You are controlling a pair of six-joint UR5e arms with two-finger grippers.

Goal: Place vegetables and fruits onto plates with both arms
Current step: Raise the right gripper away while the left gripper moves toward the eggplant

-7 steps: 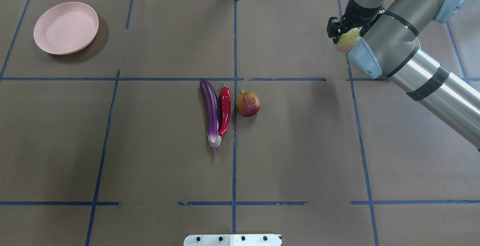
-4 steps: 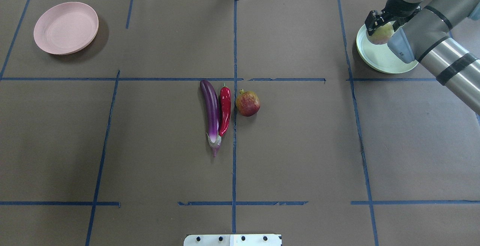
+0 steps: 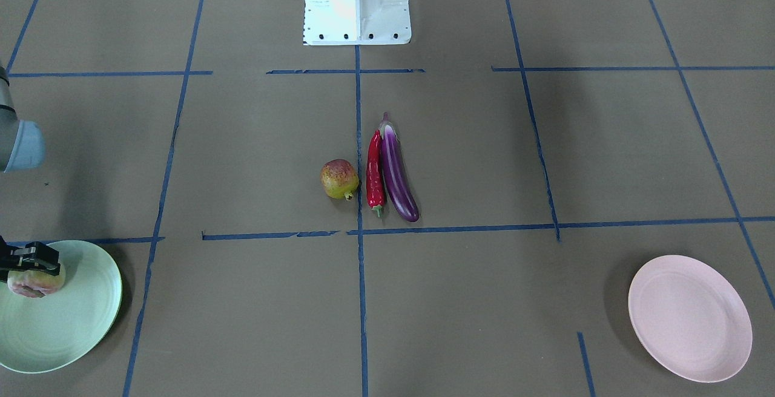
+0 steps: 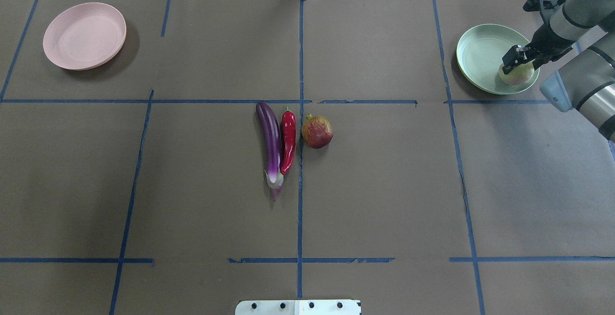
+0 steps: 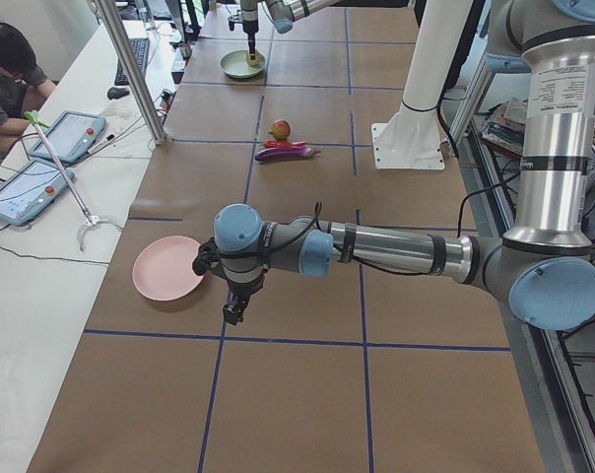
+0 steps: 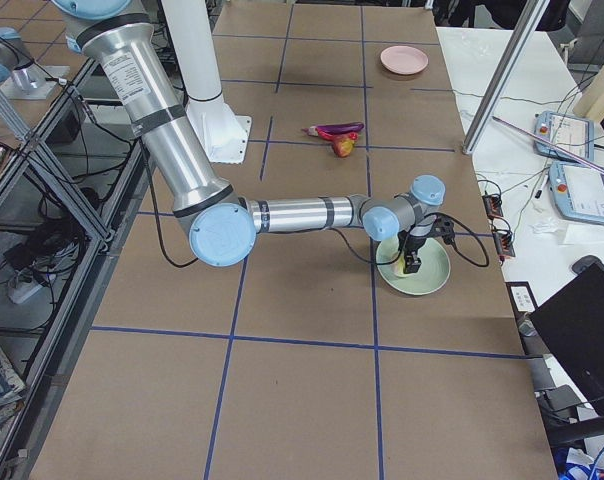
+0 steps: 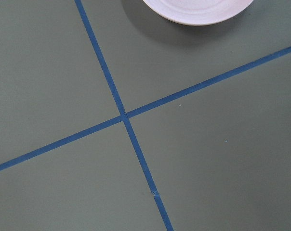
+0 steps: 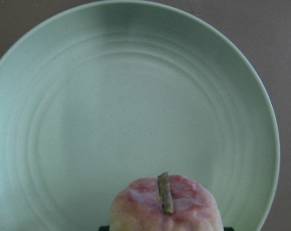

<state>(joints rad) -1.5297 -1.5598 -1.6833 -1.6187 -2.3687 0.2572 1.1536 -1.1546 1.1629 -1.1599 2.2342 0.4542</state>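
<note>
While the right claw (image 4: 518, 63) pinches the peach (image 4: 516, 75) from above, a finger on either side, the fruit hangs low over the mint green plate (image 4: 478, 55). It is close to the rim on the robot's side, not over the middle. Whether it already touches the plate I cannot tell. A top grip lets the fruit go straight down, so I judge the step in hand to be the release.

So near the shallow rim, a round fruit might roll off. The bare middle of the plate offers safer room. This plate lies near the far right corner of the counter (image 4: 192, 209).

At the counter's centre the eggplant (image 4: 271, 142) and the chili pepper (image 4: 288, 142) lie side by side, touching, which leaves no gap for a finger between them. The pomegranate (image 4: 317, 132) sits just beside the chili. Wide open counter separates this group from both plates.

Far off, the pink plate (image 4: 84, 36) holds nothing. The left claw (image 5: 233, 313) hangs just beside it over bare counter. Only a side view shows it, so I cannot tell whether it is spread or pressed together.
</note>
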